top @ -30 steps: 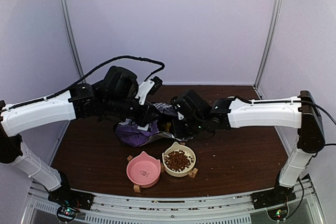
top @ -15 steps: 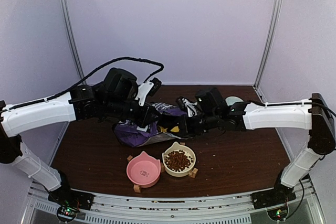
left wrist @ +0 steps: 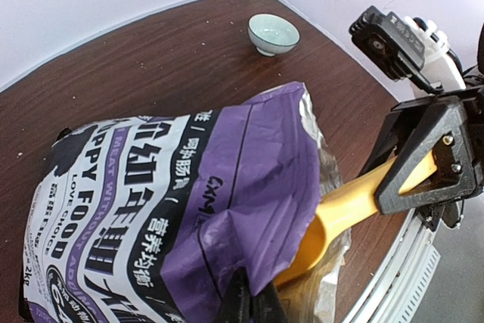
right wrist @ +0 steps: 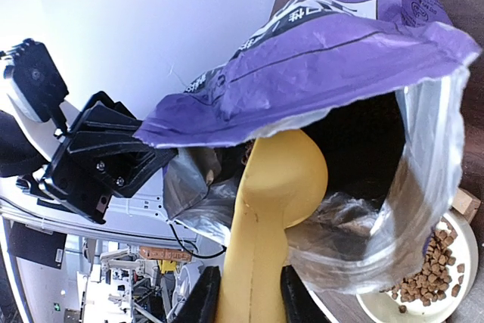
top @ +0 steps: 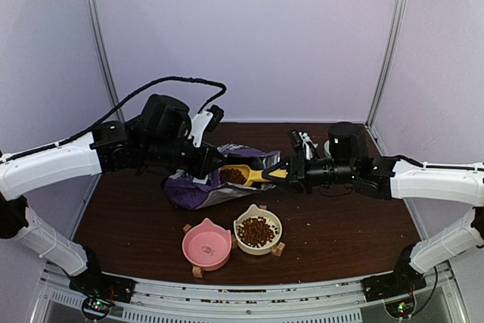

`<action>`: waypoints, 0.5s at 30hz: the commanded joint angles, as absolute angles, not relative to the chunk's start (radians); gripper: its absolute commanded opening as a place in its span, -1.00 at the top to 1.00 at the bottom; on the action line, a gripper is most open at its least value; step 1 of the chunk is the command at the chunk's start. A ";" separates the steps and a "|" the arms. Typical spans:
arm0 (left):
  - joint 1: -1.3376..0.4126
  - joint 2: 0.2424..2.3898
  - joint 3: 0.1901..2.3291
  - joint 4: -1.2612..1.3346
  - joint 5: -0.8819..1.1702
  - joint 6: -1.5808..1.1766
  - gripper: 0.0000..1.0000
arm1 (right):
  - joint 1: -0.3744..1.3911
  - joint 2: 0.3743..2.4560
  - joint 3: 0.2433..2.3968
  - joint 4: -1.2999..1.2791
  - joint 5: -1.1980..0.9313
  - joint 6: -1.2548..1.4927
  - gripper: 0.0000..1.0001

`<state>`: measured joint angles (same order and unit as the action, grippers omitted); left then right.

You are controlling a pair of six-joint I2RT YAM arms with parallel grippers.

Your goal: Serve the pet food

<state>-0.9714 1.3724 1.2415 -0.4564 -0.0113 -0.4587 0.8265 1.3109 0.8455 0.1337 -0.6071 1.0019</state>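
On the brown tabletop (top: 340, 225), a cream cat-eared bowl (top: 237, 234) beside the purple foil bag (top: 189, 193) holds small dark-brown kibble (top: 257, 231). The left end effector (top: 214, 163) pinches the bag; the right end effector (top: 281, 174) grips a kibble-filled yellow plastic scoop (top: 249, 175).

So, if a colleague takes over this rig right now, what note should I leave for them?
Left gripper: shut on the edge of the purple bag, holding its mouth open.
Right gripper: shut on the handle of the yellow scoop; the scoop sits at the bag mouth, loaded with kibble.
Done: the cream bowl has kibble in it.
Left: the pink bowl is empty; this scoopful probably goes there.
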 commanded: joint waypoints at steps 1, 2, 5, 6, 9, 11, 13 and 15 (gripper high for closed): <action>-0.959 1.341 1.235 -0.406 -0.045 -0.474 1.00 | 0.804 1.244 0.775 0.264 -0.657 1.125 0.78; -0.959 1.340 1.235 -0.406 -0.046 -0.476 1.00 | 0.798 1.233 0.753 0.297 -0.657 1.149 0.78; -0.958 1.338 1.233 -0.407 -0.053 -0.479 1.00 | 0.779 1.198 0.691 0.369 -0.658 1.202 0.77; -0.957 1.338 1.232 -0.407 -0.057 -0.481 1.00 | 0.776 1.190 0.683 0.373 -0.659 1.205 0.76; -0.955 1.336 1.236 -0.409 -0.058 -0.483 1.00 | 0.767 1.167 0.659 0.387 -0.658 1.221 0.76; -0.954 1.336 1.239 -0.412 -0.063 -0.487 1.00 | 0.758 1.150 0.638 0.417 -0.658 1.246 0.76; -0.951 1.336 1.236 -0.415 -0.077 -0.490 1.00 | 0.749 1.131 0.619 0.441 -0.658 1.265 0.77; -0.948 1.337 1.231 -0.422 -0.099 -0.500 1.00 | 0.742 1.116 0.606 0.451 -0.658 1.274 0.76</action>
